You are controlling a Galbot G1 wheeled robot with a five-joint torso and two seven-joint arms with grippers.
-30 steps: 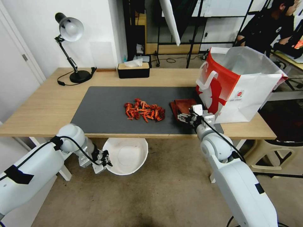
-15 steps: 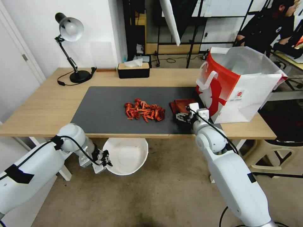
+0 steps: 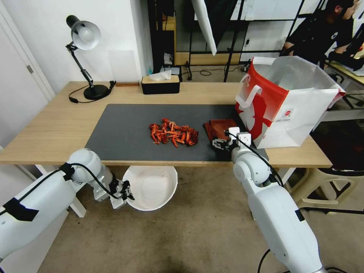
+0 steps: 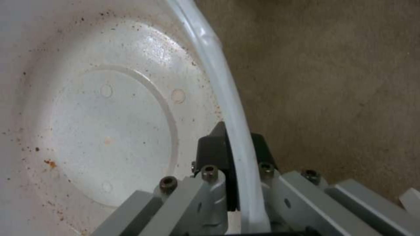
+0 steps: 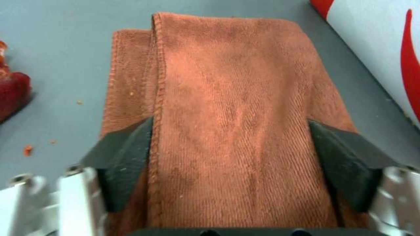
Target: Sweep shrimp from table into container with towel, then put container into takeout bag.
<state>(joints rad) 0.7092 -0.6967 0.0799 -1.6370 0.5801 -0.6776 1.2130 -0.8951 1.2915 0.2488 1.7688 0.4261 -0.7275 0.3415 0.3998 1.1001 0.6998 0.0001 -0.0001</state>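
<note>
The shrimp (image 3: pixel 173 134) lie heaped in the middle of the dark mat on the table (image 3: pixel 53 125). To their right lies the folded rust-red towel (image 3: pixel 220 127). My right gripper (image 3: pixel 222 143) sits over the towel's near end. In the right wrist view it is open (image 5: pixel 229 144), with a dark finger (image 5: pixel 127 157) on either side of the towel (image 5: pixel 227 114). Below the table's front edge, my left gripper (image 3: pixel 123 191) is shut on the rim of the white container (image 3: pixel 151 186). The left wrist view shows the pads (image 4: pixel 221 147) pinching the container's wall (image 4: pixel 109 131). The takeout bag (image 3: pixel 288 102) stands open at the right.
A black desk lamp (image 3: pixel 85 57) and a black tissue box (image 3: pixel 160 84) stand along the table's far edge. The bag's red-and-white side (image 5: pixel 380 49) is close beside the towel. A stray shrimp (image 5: pixel 11 95) lies on the towel's other side.
My right arm has lowered its gripper over the towel's near end. The left arm and the container have stayed put.
</note>
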